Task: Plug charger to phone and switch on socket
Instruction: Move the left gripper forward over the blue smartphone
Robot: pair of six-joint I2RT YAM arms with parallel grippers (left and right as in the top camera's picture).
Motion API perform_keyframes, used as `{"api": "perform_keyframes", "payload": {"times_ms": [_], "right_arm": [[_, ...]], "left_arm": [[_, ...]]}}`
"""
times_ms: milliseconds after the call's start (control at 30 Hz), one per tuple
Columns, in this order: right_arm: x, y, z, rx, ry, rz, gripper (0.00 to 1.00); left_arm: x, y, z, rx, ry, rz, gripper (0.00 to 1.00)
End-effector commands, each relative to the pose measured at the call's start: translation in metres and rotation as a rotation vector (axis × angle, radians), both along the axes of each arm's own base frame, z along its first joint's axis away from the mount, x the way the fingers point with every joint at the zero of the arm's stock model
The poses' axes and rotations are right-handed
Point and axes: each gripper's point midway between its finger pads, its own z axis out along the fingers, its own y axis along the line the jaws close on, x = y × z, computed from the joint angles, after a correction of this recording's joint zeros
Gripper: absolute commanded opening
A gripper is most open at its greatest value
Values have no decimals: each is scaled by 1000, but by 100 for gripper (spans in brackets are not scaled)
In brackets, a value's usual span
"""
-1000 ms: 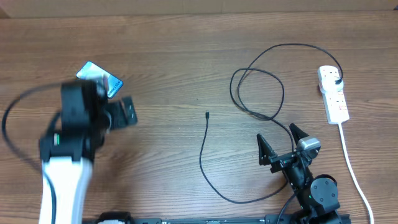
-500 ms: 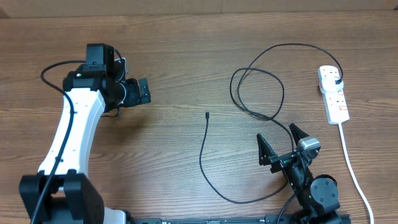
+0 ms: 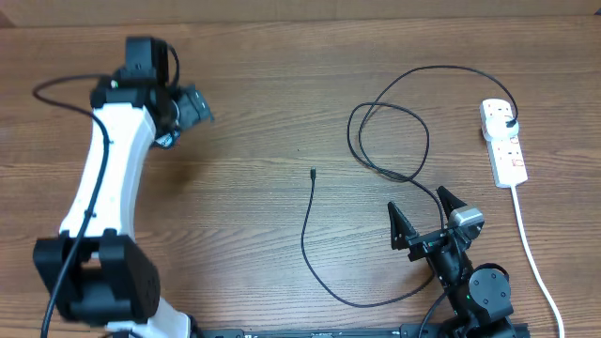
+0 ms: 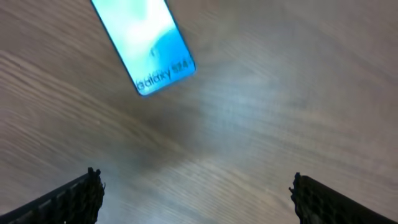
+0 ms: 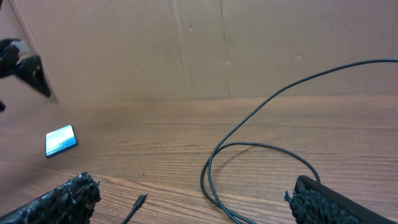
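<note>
The phone (image 4: 146, 46), screen lit blue-cyan, lies flat on the wooden table at the far left; it also shows as the small phone (image 5: 61, 140) in the right wrist view. In the overhead view my left arm hides it. My left gripper (image 4: 194, 180) hovers open above the table just short of the phone, nothing between its fingers. The charger (image 3: 390, 141) lies in black loops at centre right, its connector tip (image 3: 313, 173) free on the wood and its plug (image 3: 508, 122) in the socket (image 3: 504, 145). My right gripper (image 3: 423, 218) stands open at the near edge, beside the cable.
The socket's thick white lead (image 3: 532, 253) runs down the right side to the table's front edge. A brown cardboard wall (image 5: 205, 43) closes off the far side. Bare wood lies between the phone and the connector tip (image 5: 140, 200).
My left arm has swung toward the far left corner and now covers the phone in the overhead view. The right arm, cable and socket have not moved.
</note>
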Motion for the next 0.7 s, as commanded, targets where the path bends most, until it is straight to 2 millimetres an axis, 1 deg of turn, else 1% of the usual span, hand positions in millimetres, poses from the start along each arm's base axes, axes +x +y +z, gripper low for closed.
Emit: {"api": "perform_keyframes", "payload": {"times_ms": [0, 133, 300, 400, 500, 667], "right_arm": [[0, -1, -2, -3, -5, -4, 100], [0, -1, -2, -3, -5, -4, 100], [0, -1, -2, -3, -5, -4, 100], [0, -1, -2, -3, -5, -4, 100], [0, -1, -2, -3, -4, -4, 100], [0, -1, -2, -3, -5, -4, 100]], "left_arm": [[25, 24, 6, 31, -14, 100, 100], [43, 41, -11, -5, 7, 181, 100], [63, 59, -43, -61, 25, 215, 100], [73, 65, -63, -97, 48, 222, 100], [84, 68, -79, -95, 69, 222, 100], [97, 75, -97, -79, 90, 252, 100]]}}
